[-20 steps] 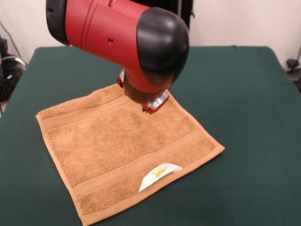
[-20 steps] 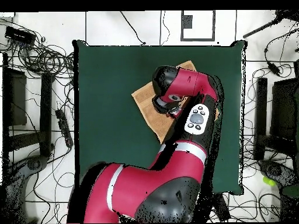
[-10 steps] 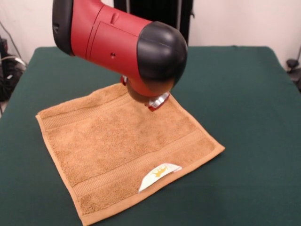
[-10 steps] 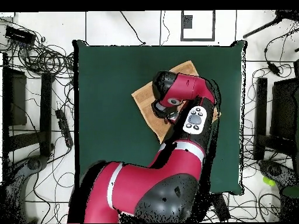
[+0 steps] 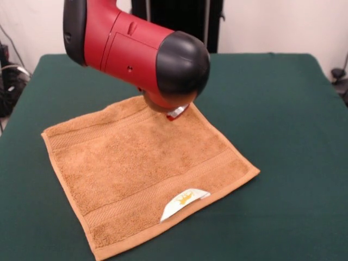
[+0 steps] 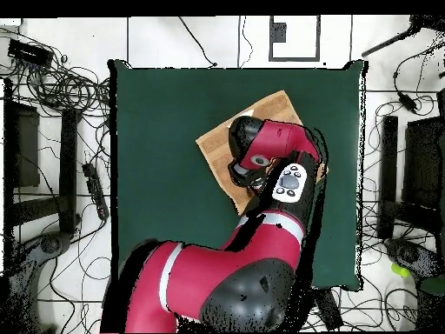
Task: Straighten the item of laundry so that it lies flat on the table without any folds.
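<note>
The item of laundry [image 5: 147, 168] is an orange-tan towel that lies spread out on the green table [image 5: 272, 109]. Its border bands look smooth, with no fold showing. A white label [image 5: 185, 202] with a yellow mark sticks out at its near hem. The red and black arm [image 5: 141, 49] hangs over the towel's far corner. Only a small red and silver bit of the gripper [image 5: 175, 112] peeks out below the arm, just above the cloth. From overhead, the arm [image 6: 278, 152] covers much of the towel [image 6: 265, 113], and the gripper is hidden under the arm.
The towel takes up the left and middle of the table in the front view, with bare green cloth [image 6: 165, 130] wide around it. Cables [image 6: 61, 87] and dark equipment [image 6: 400, 174] lie on the floor beside the table.
The arm has drawn back toward the robot's base, so less of the gripper shows and more of the towel is uncovered. The towel has not moved.
</note>
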Robot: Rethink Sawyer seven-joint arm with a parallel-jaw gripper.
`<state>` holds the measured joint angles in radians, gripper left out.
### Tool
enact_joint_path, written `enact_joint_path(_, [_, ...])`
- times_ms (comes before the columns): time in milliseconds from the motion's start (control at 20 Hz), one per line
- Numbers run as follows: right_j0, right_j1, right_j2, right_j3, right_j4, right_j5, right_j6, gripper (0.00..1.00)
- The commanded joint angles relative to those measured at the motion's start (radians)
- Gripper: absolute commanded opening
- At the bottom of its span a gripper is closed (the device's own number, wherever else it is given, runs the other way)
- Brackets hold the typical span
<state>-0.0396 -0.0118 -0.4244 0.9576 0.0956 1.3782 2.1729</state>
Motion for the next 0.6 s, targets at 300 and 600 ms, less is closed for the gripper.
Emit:
enact_joint_path(300, [0.001, 0.084, 0.075, 0.025, -0.08, -0.055, 0.08, 1.0])
enact_joint_path(600, [-0.008, 0.093, 0.073, 0.022, -0.066, -0.059, 0.114, 1.0])
